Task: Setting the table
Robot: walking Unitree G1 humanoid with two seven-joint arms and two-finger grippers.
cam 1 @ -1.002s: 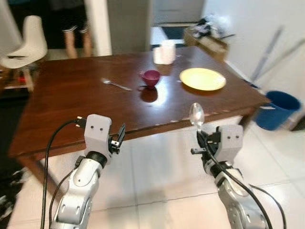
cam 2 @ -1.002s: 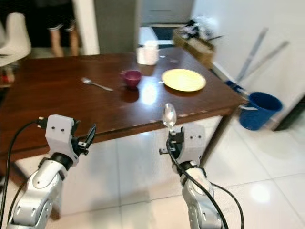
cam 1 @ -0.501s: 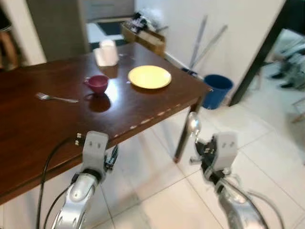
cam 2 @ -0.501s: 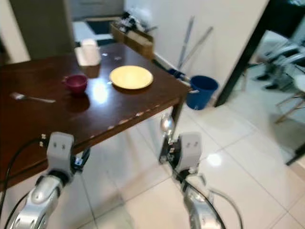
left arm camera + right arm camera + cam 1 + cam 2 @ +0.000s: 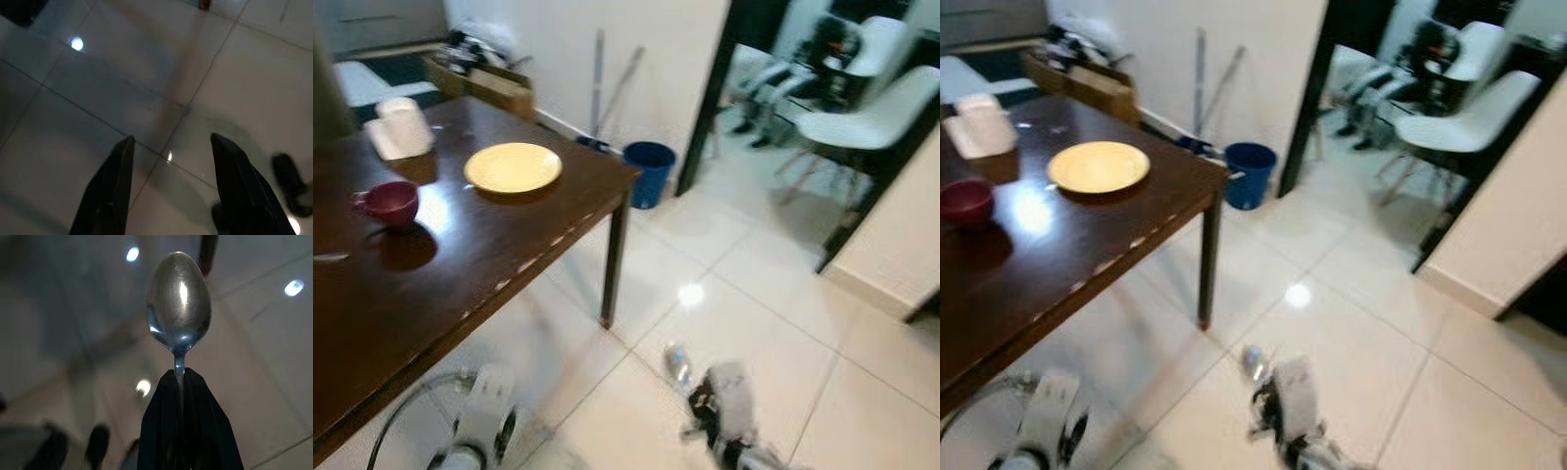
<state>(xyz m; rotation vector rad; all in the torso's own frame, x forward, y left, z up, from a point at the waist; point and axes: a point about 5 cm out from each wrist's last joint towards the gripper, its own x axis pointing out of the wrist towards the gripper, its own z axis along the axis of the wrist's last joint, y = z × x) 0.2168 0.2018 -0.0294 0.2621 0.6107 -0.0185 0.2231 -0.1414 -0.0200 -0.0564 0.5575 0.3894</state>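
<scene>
My right gripper is shut on the handle of a metal spoon, bowl end up. In the blurred head views the spoon and that gripper hang low over the tiled floor, to the right of the table's corner. My left gripper is open with nothing between its fingers, above floor tiles near the table's front edge. On the dark wooden table lie a yellow plate, a maroon cup, a white napkin holder and a fork tip.
A blue bucket stands by the wall past the table's corner, with poles leaning beside it. White chairs stand beyond a doorway at the right. A table leg stands at the near corner. Pale tiled floor spreads to the right.
The head camera has swung right, so the table slid to the left and the doorway with chairs came into view. Both arms sit lower in the picture. The spoon stays held.
</scene>
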